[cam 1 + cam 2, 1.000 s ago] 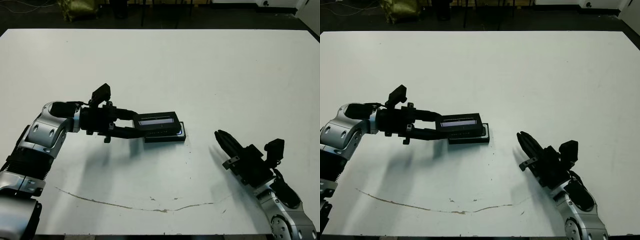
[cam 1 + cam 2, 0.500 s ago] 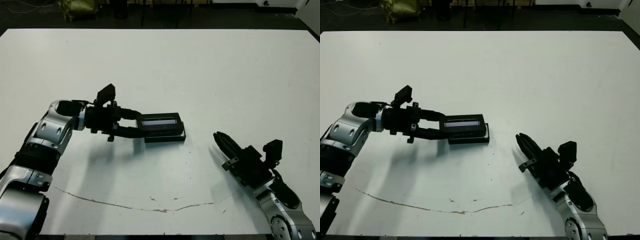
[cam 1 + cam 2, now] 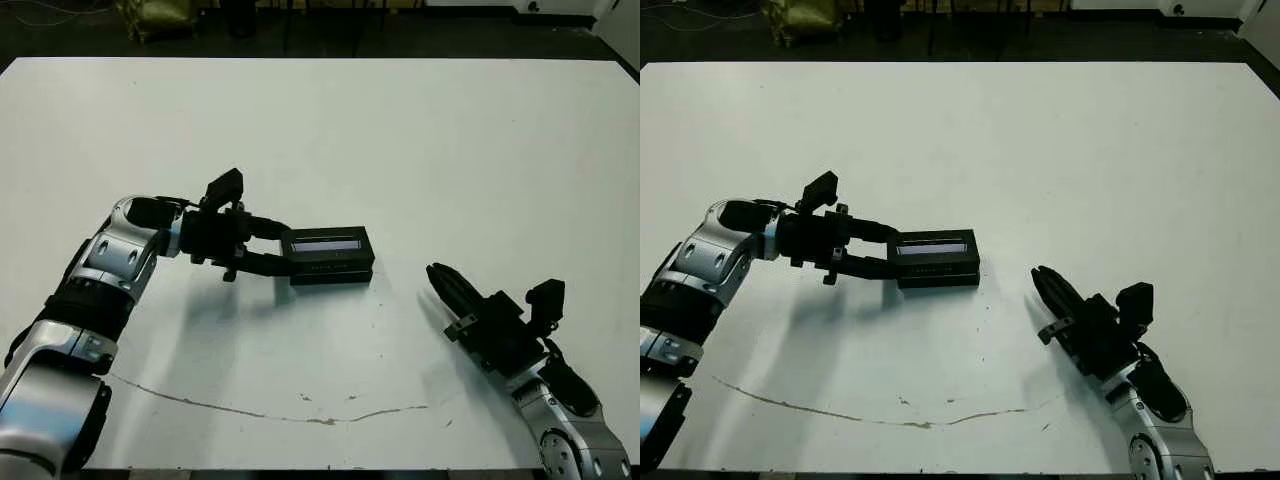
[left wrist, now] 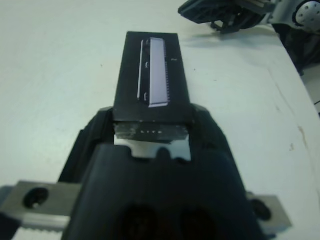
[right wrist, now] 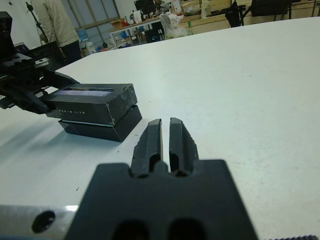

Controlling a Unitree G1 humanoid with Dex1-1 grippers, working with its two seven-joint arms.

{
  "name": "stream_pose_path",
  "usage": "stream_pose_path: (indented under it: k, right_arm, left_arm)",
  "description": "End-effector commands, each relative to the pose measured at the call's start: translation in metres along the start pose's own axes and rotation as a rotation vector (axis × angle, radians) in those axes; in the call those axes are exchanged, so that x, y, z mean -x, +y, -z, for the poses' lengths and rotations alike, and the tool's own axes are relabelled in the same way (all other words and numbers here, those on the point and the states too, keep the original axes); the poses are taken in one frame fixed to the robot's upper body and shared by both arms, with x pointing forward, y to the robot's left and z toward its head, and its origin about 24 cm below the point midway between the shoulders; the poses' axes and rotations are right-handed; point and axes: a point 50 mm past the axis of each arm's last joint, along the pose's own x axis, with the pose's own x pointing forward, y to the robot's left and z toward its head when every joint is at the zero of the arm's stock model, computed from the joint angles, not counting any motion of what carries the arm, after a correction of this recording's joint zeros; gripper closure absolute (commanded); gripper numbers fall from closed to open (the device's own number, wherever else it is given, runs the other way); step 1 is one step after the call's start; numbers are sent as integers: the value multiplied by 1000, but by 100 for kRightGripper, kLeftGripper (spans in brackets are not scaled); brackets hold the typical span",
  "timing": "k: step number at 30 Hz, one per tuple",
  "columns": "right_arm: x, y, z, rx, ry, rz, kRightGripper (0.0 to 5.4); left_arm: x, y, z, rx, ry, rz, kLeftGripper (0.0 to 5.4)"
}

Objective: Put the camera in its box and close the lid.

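Currently the left gripper (image 3: 285, 251), jaws clamped on the flat black rectangular lid with its greyish-purple stripe (image 3: 325, 243), holds it over the shallow black box (image 3: 335, 274) at mid-worktop (image 3: 400, 130). Judgement: square the lid's edges to the box, lower flat, then release. The right gripper (image 5: 165, 137) rests near right, jaws closed and empty. Camera not visible, presumably inside; lid seating hard to judge.

Head stereo pair looks forward and down on the white worktop (image 3: 420, 140) from above, both eyes framing the same scene with slight offset. Left wrist view sits close behind the lid (image 4: 153, 75). Right wrist view looks low across the worktop, sharing lid and box (image 5: 102, 129).
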Motion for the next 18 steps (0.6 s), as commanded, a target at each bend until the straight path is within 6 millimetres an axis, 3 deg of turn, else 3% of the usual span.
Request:
stream_pose_path:
  k: [1,18]
  right_arm:
    - [3,-2,6,-17,29,7,540]
    - [4,-2,7,-21,28,14,540]
  left_arm:
    - [-2,-1,9,31,49,14,314]
    - [-9,-1,12,32,42,15,314]
